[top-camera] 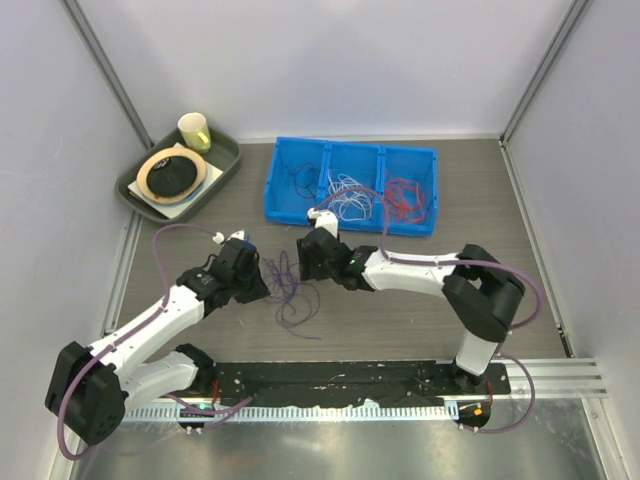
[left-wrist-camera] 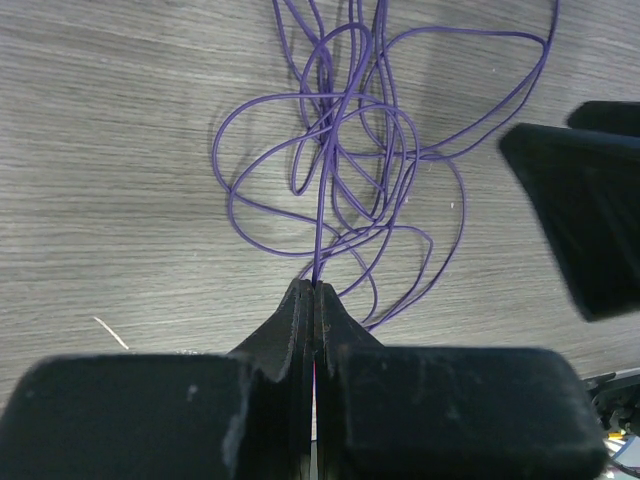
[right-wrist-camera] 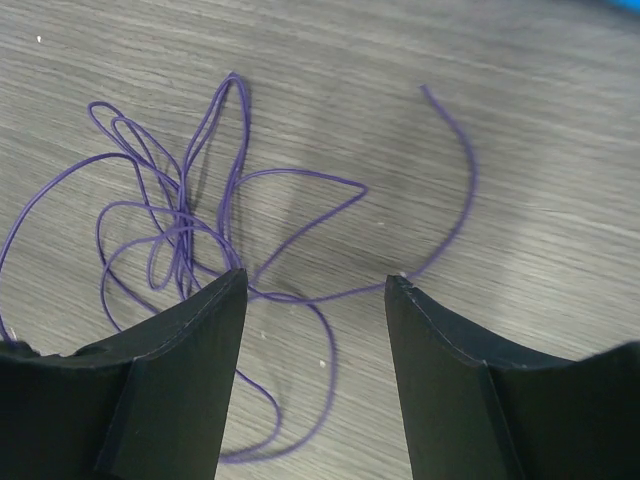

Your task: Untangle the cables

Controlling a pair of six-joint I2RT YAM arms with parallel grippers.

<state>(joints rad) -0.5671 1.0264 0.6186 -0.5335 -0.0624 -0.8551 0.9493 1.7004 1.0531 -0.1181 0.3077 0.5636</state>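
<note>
Cables (left-wrist-camera: 321, 200) lie in one purple tangle on the bench (left-wrist-camera: 100, 150). We see left jaws clamped on one strand, right jaws spread wide, holding nothing.

No readable text or labels anywhere — perhaps too small.

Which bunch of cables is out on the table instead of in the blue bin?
The purple bunch, pinched by the left gripper; the white bunch and red bunch sit inside the bin.

The purple cables (left-wrist-camera: 320, 200) run off the left wrist view's top edge; their lower loops show.
</note>
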